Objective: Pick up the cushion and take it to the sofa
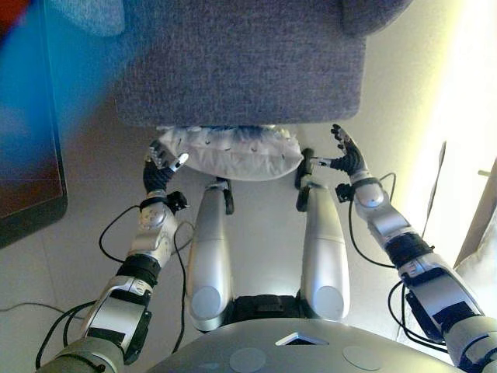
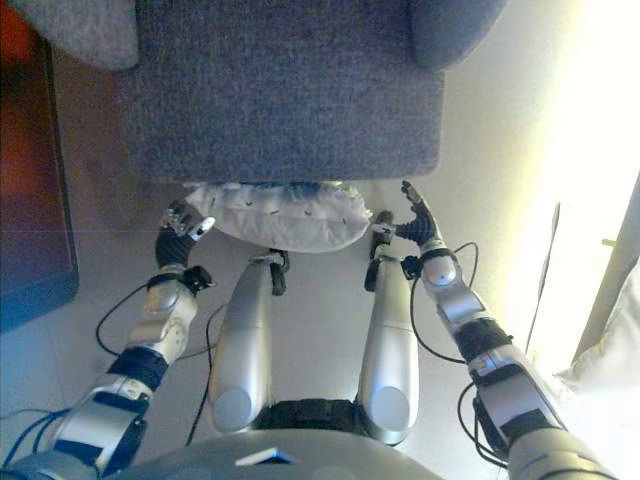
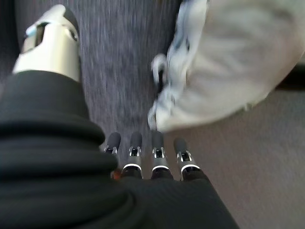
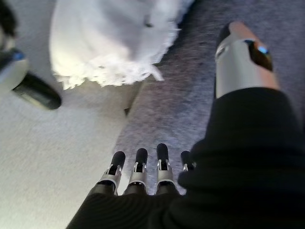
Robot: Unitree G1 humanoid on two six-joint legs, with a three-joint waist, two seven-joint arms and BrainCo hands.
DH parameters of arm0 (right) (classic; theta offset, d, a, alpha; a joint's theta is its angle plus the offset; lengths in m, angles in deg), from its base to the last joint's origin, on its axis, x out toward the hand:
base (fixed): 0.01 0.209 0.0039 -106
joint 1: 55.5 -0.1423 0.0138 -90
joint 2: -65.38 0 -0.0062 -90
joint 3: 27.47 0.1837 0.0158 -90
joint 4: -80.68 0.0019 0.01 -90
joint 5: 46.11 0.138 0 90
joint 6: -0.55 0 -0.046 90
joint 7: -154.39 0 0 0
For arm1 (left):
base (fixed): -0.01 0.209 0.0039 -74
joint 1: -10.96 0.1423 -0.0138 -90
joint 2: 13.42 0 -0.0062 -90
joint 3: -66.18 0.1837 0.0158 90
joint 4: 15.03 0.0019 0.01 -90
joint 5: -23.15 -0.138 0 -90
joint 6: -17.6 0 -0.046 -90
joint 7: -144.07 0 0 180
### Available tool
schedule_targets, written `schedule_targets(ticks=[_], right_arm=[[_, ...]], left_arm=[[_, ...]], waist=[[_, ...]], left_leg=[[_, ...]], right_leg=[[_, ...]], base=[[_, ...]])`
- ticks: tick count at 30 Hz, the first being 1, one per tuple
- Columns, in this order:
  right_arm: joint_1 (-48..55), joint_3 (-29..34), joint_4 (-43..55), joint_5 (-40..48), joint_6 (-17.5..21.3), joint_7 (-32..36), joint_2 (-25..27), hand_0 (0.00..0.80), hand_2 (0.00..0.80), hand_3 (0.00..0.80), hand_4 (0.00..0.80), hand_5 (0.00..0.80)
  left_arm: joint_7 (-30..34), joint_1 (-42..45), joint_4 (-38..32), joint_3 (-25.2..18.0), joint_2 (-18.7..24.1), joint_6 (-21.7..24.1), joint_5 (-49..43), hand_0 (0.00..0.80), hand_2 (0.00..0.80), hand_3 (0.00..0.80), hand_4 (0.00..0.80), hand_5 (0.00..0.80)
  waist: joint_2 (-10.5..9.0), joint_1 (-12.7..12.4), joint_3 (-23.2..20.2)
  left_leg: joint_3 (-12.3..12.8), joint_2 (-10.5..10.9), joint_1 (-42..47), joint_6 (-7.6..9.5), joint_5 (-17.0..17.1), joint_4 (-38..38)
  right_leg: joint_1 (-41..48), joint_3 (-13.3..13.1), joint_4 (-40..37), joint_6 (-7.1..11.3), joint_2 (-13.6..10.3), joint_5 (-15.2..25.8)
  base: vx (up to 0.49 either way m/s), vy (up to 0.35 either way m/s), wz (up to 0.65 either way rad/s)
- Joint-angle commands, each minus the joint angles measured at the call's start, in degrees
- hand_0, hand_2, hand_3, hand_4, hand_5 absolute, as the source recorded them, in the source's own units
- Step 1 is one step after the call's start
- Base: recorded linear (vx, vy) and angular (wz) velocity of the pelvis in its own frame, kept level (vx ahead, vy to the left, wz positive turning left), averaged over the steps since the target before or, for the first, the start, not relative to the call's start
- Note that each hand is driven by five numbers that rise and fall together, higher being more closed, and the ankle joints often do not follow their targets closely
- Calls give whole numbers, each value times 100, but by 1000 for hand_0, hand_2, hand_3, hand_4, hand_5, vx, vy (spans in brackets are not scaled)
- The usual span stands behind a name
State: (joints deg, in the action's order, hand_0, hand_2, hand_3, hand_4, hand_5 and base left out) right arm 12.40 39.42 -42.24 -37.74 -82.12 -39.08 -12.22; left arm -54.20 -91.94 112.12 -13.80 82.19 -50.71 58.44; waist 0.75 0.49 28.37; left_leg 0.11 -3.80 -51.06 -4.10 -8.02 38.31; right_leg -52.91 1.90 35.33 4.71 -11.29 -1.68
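The cushion (image 1: 231, 151), white and crumpled with a frilled edge, lies on the floor (image 1: 256, 233) against the front face of the sofa (image 1: 241, 62), directly ahead of the robot and between its two hands. Neither hand holds it. The left hand (image 1: 161, 165) sits just beside the cushion's left end; its wrist view shows the fingers (image 3: 157, 145) straight in a row and the thumb (image 3: 50, 43) spread well away, with the cushion's frill close beyond the fingertips but, as far as can be judged, not yet gripped. The right hand (image 1: 344, 155) stands a little clear of the cushion's right end, fingers (image 4: 140, 164) extended and thumb (image 4: 243, 57) apart, the sofa front and floor ahead of it.

Step in hand, as judged: closing in on the cushion from both sides before the lift. To do it well, both palms should face inward and press the two ends together evenly, since a soft, loosely filled cushion will sag and fold if pinched at one end only. The right hand has the longer approach and should reach contact before any lift begins. The cushion lies hard against the sofa, so the hands should come in low along the floor rather than from behind. Once squeezed, raise it clear of the seat edge, then carry it forward onto the grey seat
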Motion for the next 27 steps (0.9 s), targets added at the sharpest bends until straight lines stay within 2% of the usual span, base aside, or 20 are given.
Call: schedule_targets(ticks=[1,5,8,12,15,22,27], right_arm=[[374,21,283,-657,91,-267,375,0,0,0,0,0],[36,-93,235,-921,102,-106,576,0,0,0,0,0],[-393,-337,302,-1239,-110,134,674,0,0,0,0,0],[-779,-619,357,-1585,-364,383,888,0,0,0,0,0],[-957,-802,399,-1784,-422,446,1188,0,0,0,0,0],[-1183,-1024,368,-2188,-226,261,1449,0,0,0,0,0],[-1720,-1511,360,-2745,-156,366,1689,0,0,0,0,0]], left_arm=[[-100,484,-120,-244,70,228,42,0,0,0,0,0],[211,292,375,-336,40,214,593,0,0,0,0,0],[513,-24,689,-371,88,54,1120,0,0,0,0,0],[785,-365,910,-206,239,-96,797,0,0,0,0,0],[1069,-679,974,-14,485,-97,1001,0,0,0,0,0],[1358,-1180,945,354,787,-209,994,0,0,0,0,0],[1660,-1482,1208,421,985,-311,1268,0,0,0,0,0]], waist=[[193,-64,-75],[182,-50,-27],[160,-24,-8],[122,13,-26],[107,91,-22],[139,213,-17],[169,261,-9]], left_leg=[[-113,140,-316,45,-121,357],[-100,121,-659,71,-127,613],[-100,120,-935,76,-166,861],[-66,57,-1185,85,-171,1084],[-44,12,-1446,121,-211,1382],[9,-2,-1868,179,-365,1921],[46,-30,-2143,198,-527,2313]], right_leg=[[-36,-175,550,117,-50,-323],[-385,-156,951,76,-52,-406],[-671,-131,1264,42,-55,-502],[-944,-90,1564,19,-69,-556],[-1227,-116,1887,0,-50,-604],[-1654,-187,2335,-5,-2,-676],[-1939,-245,2622,-60,19,-806]], base=[[4,-21,6],[2,-2,1],[0,0,0],[17,11,4],[18,60,1],[12,50,-3],[-14,67,-2]])
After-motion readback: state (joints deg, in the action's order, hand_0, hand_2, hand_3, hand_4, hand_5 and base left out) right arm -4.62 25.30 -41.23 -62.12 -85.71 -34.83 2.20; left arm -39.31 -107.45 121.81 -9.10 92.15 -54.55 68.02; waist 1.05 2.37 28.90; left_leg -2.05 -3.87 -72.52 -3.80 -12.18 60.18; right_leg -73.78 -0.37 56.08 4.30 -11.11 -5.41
